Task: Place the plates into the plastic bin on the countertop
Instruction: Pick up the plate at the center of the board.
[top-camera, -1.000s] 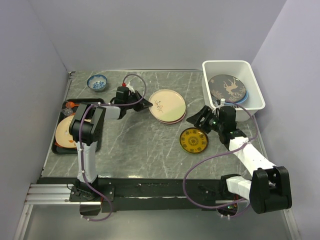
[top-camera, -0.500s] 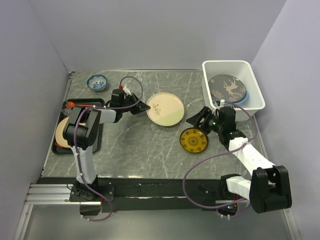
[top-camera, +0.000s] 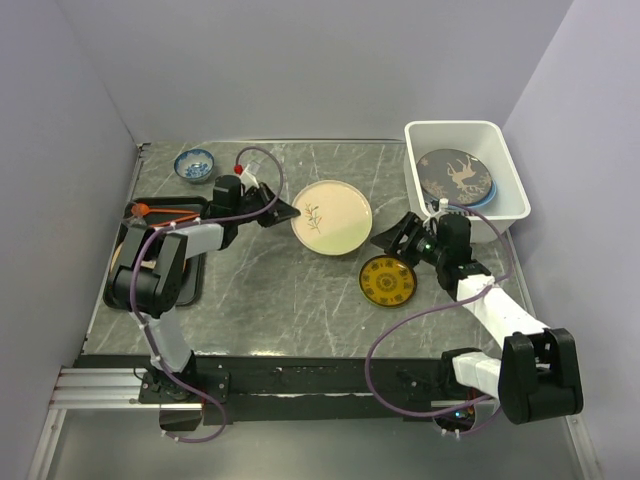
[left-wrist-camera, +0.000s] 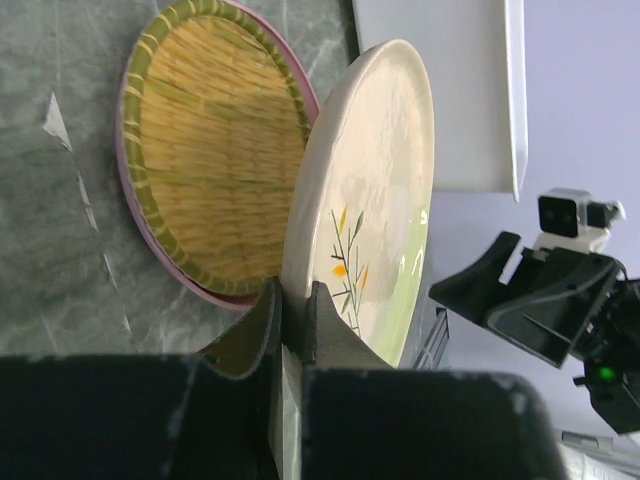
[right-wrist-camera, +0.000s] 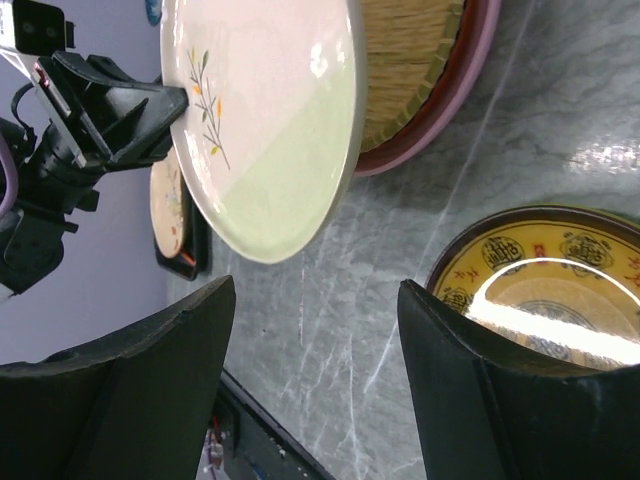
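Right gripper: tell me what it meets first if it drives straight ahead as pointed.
The right gripper would probably meet the raised cream leaf plate in the left gripper first; depth is unclear.

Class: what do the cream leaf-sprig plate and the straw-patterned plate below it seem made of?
The cream round leaf-sprig plate: probably glazed ceramic, glossy; sharp light reflections show. The pink-rimmed straw-patterned round plate: either woven fibre or a printed weave on ceramic; matte strand texture, no glare, so uncertain.

Black-and-white left arm (top-camera: 150, 282) and right arm (top-camera: 500, 316), looping purple cables (top-camera: 367, 362), matte black wedge-shaped fingers (right-wrist-camera: 130, 400).
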